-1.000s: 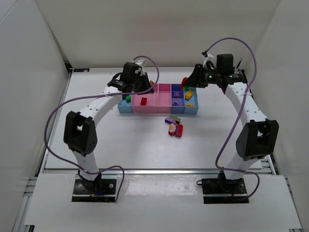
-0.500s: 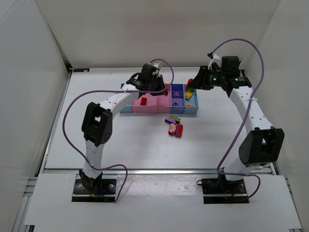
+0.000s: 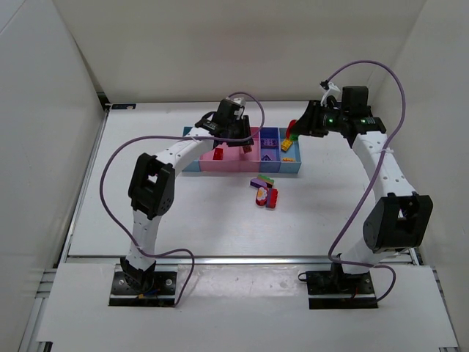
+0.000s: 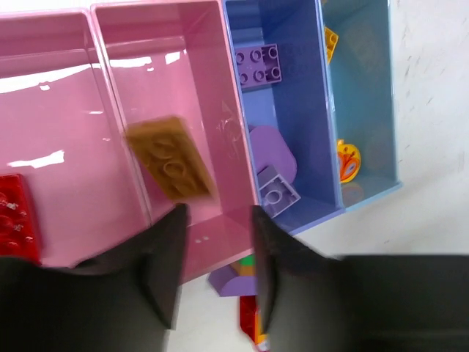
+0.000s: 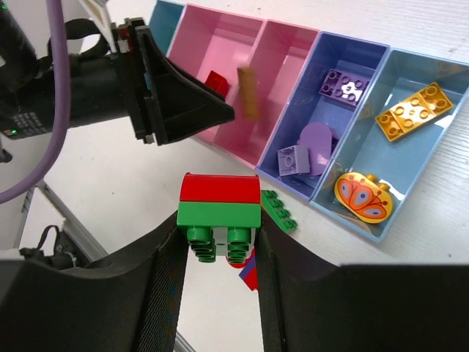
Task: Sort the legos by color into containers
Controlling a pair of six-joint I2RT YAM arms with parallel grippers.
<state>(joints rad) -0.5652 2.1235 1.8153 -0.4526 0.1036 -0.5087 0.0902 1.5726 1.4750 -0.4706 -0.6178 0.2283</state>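
Left fingers (image 4: pixel 163 271) apart, brown brick (image 4: pixel 170 158) loose over narrow pink bin (image 4: pixel 183 73); right fingers (image 5: pixel 165 293), clamped on red-green block (image 5: pixel 220 211), should wait clear.

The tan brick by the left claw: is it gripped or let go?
Let go. The tan brick looks blurred and sits beyond the left gripper, whose jaws have nothing between them. It hangs above the narrow pink bin.

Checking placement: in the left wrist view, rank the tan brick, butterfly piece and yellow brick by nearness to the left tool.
1. Tan brick, blurred, over the narrow pink bin.
2. Butterfly piece, light blue bin's near end.
3. Yellow brick, that bin's far end.
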